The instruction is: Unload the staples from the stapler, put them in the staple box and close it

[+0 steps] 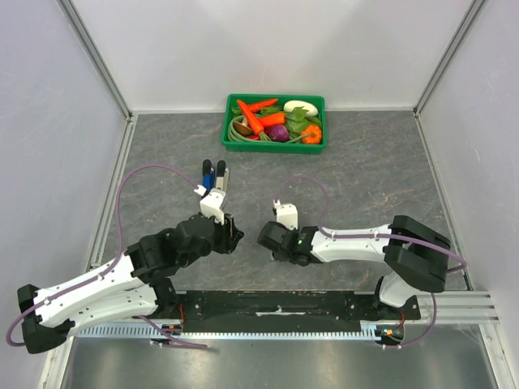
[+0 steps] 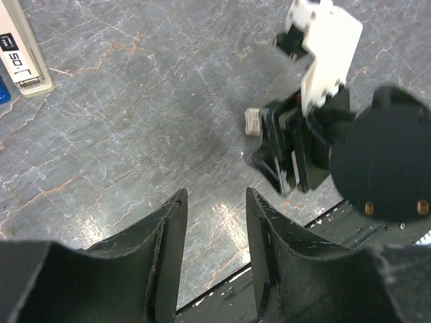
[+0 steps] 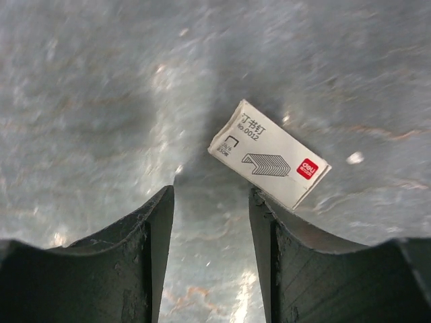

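Note:
Two staplers (image 1: 216, 175), one blue and one pale grey, lie on the grey table beyond my left wrist. The pale one's end with a "50" label shows at the top left of the left wrist view (image 2: 23, 54). A small white staple box (image 3: 269, 153) lies flat on the table just past my right gripper's right fingertip; in the left wrist view its end (image 2: 252, 122) shows beside the right gripper. My left gripper (image 1: 235, 235) (image 2: 215, 195) is open and empty over bare table. My right gripper (image 1: 263, 237) (image 3: 212, 192) is open and empty, facing the left one.
A green tray (image 1: 276, 98) of toy vegetables stands at the back centre. A black mounting rail (image 1: 276, 304) runs along the near edge. Grey walls enclose the table on the left, right and back.

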### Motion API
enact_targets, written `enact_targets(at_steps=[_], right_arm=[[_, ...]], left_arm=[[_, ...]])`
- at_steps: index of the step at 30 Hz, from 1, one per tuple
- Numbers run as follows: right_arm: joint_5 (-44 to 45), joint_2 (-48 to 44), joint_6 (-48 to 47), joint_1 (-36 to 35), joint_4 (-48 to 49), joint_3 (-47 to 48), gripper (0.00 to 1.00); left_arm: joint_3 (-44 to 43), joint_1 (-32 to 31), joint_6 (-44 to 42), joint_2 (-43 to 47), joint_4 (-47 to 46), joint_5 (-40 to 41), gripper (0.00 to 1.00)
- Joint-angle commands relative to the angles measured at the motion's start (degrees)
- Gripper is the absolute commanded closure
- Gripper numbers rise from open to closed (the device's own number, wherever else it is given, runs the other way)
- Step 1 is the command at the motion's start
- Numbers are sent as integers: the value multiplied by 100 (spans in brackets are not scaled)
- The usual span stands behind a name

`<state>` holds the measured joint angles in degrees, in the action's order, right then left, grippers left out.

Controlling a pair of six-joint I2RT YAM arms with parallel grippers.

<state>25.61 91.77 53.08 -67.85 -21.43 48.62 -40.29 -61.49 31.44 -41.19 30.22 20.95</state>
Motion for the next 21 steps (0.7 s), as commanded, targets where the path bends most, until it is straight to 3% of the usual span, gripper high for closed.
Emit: enact_targets(at_steps=[1,11,21], right_arm=[[305,-185,-183,509,77,-10,44],[77,-317,-1001,1924,561,24,42],[-240,-1256,-1853,2022,61,753,34]], left_arm=[[57,-20,-85,-73,-86,190,52],[-75,-20,-200,-521,-367,164,50],[-452,-12,-393,-723,-385,243,48]])
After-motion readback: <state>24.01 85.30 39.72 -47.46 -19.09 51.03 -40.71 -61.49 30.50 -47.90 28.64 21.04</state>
